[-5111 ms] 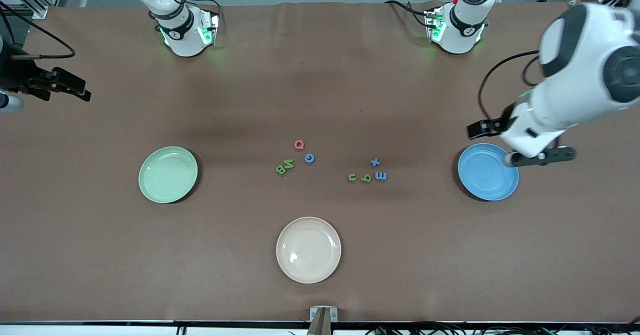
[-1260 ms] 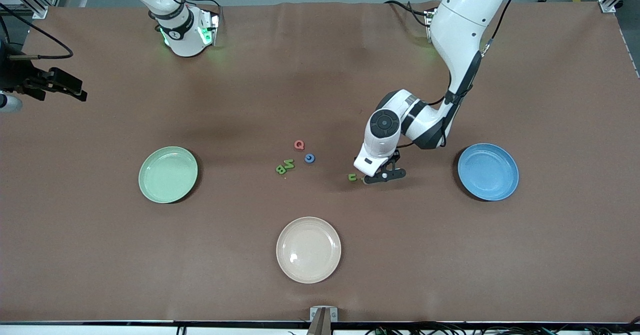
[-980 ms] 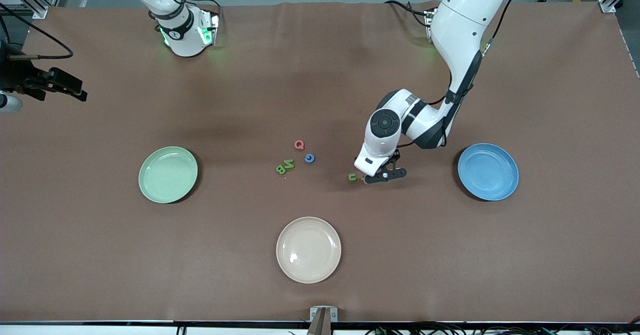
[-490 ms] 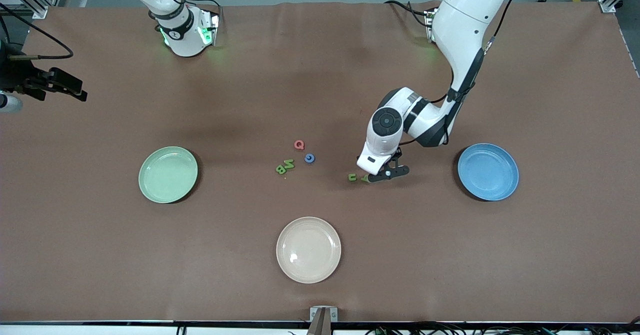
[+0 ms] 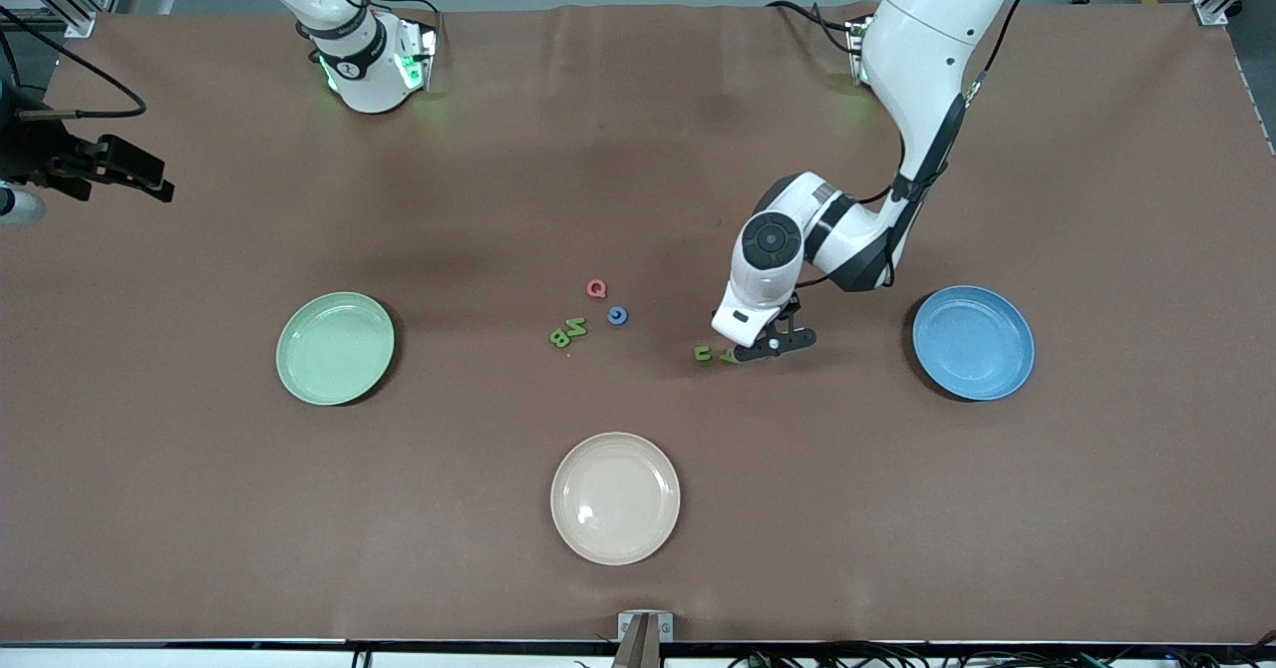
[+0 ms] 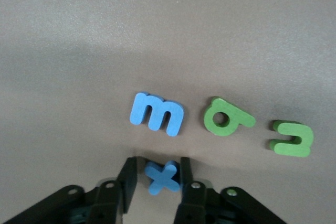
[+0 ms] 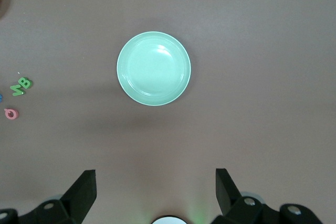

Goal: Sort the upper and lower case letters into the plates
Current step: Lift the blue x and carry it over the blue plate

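My left gripper [image 6: 159, 163] is down at the table by a row of small letters, its two fingers around a blue x [image 6: 164, 177]. One finger touches the x and the other stands a sliver off it, and the x lies flat. Beside it lie a blue m [image 6: 156, 114] and two green letters [image 6: 226, 120] [image 6: 291, 139]. In the front view that hand [image 5: 766, 345] hides the x and the m. The blue plate [image 5: 973, 342] sits toward the left arm's end. The pale green plate [image 5: 335, 348] sits toward the right arm's end. My right gripper [image 7: 155, 182] waits wide open, high over the table beside the green plate [image 7: 154, 68].
A red Q [image 5: 596, 289], a blue c [image 5: 618, 316] and green N and B [image 5: 568, 332] lie near the table's middle. A cream-white plate [image 5: 615, 498] sits nearer the front camera than the letters.
The left arm came over from the blue plate down to the letters. Over the last second its fingers have drawn in around the blue x. The right arm has not moved.
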You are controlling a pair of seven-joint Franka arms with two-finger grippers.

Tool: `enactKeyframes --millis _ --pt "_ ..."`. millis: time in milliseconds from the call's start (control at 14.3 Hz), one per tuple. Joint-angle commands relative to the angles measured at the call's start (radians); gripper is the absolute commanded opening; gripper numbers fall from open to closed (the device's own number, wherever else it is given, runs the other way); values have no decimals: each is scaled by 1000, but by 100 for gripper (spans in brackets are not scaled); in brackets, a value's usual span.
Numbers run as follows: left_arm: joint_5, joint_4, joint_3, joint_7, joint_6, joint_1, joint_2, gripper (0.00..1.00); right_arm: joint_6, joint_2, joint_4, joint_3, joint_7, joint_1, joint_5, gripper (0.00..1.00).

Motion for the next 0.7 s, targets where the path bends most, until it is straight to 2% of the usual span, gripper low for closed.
enactKeyframes --millis 0,140,280,420,630 --pt "8 -43 -1 -21 -13 4 -19 35 12 -29 -31 6 -10 -7 -17 100" --pt "6 -43 -1 -23 -13 4 -19 28 12 -28 -31 6 -10 -6 -17 100" --pt "6 -41 -1 -49 -13 -1 -19 28 12 -28 -31 6 -10 -7 -17 100" --pt "6 -43 -1 -70 -14 2 -29 21 12 -29 -31 6 -10 -7 -17 100" --pt "6 -33 -1 -52 -95 8 -89 16 12 -29 -31 6 -10 -7 -17 100"
